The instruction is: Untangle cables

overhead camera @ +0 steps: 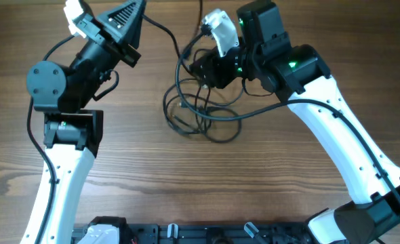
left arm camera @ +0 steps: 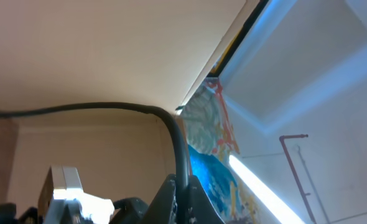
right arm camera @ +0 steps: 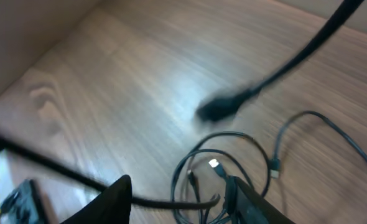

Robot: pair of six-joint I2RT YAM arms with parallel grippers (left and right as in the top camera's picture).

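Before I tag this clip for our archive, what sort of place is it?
Likely an indoor robotics lab or test bench. A left arm and a right arm work over a wood-grain table with tangled black cables on it, and the left wrist camera shows a colourful poster and a bright light strip.

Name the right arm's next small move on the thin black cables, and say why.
Likely close the right gripper on the loop between its open fingers: the thin black cables lie tangled beneath it, and the left gripper holds one strand up.
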